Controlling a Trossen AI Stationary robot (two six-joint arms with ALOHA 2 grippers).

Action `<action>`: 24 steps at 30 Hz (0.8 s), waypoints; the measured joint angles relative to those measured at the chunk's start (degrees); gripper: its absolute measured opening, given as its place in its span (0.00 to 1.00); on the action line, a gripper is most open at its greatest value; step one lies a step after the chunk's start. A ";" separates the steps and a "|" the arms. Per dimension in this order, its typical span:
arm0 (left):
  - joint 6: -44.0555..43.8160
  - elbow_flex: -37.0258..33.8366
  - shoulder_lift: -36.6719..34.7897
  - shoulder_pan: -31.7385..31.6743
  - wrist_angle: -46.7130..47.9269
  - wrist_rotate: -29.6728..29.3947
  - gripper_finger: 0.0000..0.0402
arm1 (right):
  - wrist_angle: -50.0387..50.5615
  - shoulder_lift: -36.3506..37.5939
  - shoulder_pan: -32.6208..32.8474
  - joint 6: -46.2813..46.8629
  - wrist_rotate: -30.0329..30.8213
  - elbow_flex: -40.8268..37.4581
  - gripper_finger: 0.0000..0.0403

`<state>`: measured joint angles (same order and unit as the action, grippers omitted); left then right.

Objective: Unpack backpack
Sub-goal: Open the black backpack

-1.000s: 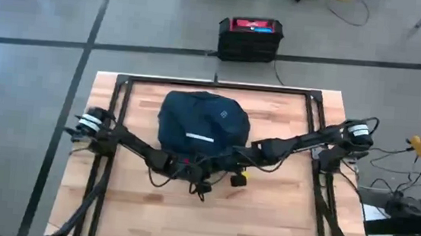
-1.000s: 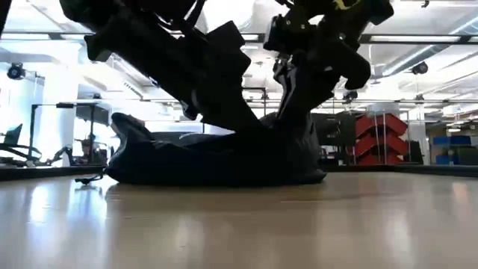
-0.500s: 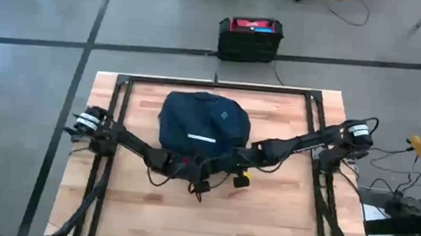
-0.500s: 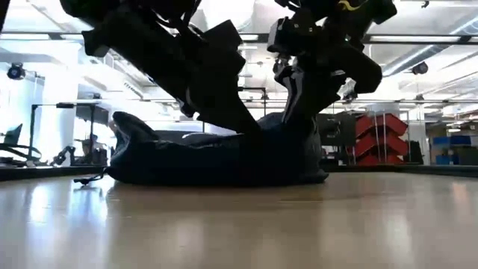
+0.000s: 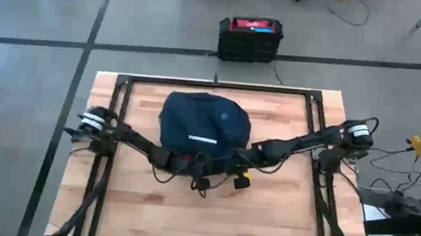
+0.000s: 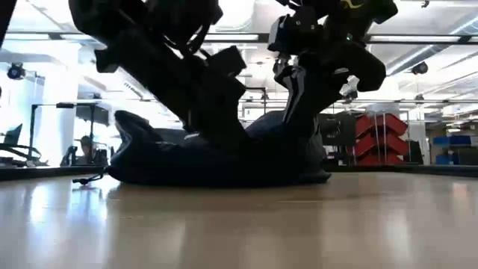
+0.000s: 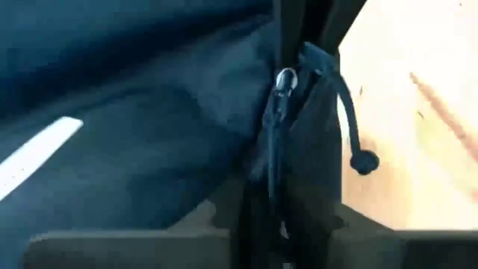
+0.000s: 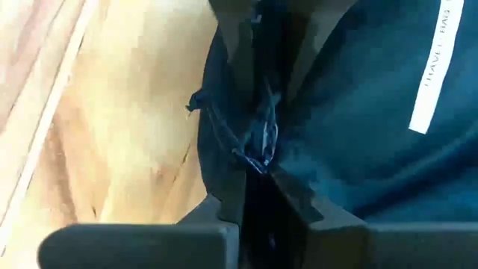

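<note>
The dark navy backpack (image 5: pixel 204 125) lies flat on the wooden table with its white stripe (image 5: pixel 199 138) facing up; in the low view it is a low mound (image 6: pixel 187 161). Both grippers meet at its near edge. My left gripper (image 5: pixel 185 162) is closing on the zipper seam there, and my right gripper (image 5: pixel 224 163) is shut on the same seam just to its right. A cord pull with a knob (image 7: pixel 364 161) hangs free over the wood. The pale lining is hidden. My left gripper (image 7: pixel 287 112) has the backpack's zipper seam between its two fingers, beside the metal ring of the zip puller (image 7: pixel 284 77). It comes slanting down from the table's left and near side. The backpack rests on the table. My right gripper (image 8: pixel 263 112) pinches the zipper seam where thin cords bunch together (image 8: pixel 258 153), at the backpack's near right edge. It comes slanting down from the table's right side. The cloth under it stands slightly raised (image 6: pixel 299 123); the remainder of the backpack lies on the table.
A black frame of rails (image 5: pixel 118 125) runs round the tabletop. A rigid black box with a red top (image 5: pixel 249 37) stands on the floor beyond the far edge. Cables and a yellow part (image 5: pixel 420 142) lie off the right side. Bare wood (image 5: pixel 209 217) spreads along the near edge.
My left gripper has shifted a little toward the table's right along the backpack's near edge and dipped lower. The backpack's near right part, under my right gripper, has stayed where it was, and so has the rest of it.
</note>
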<state>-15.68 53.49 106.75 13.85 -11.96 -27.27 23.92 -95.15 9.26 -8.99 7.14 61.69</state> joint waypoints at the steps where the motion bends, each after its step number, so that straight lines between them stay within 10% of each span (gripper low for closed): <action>1: 0.08 0.00 -0.52 0.02 0.24 0.04 0.03 | 0.26 0.00 0.04 0.19 0.00 0.00 0.05; 24: -2.58 -0.63 -17.42 3.15 24.03 -1.56 0.00 | 4.98 -0.01 0.13 1.46 -0.08 -0.31 0.05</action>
<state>-18.26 52.86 89.33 16.99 12.07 -28.83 28.89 -95.16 9.39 -7.53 7.06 61.38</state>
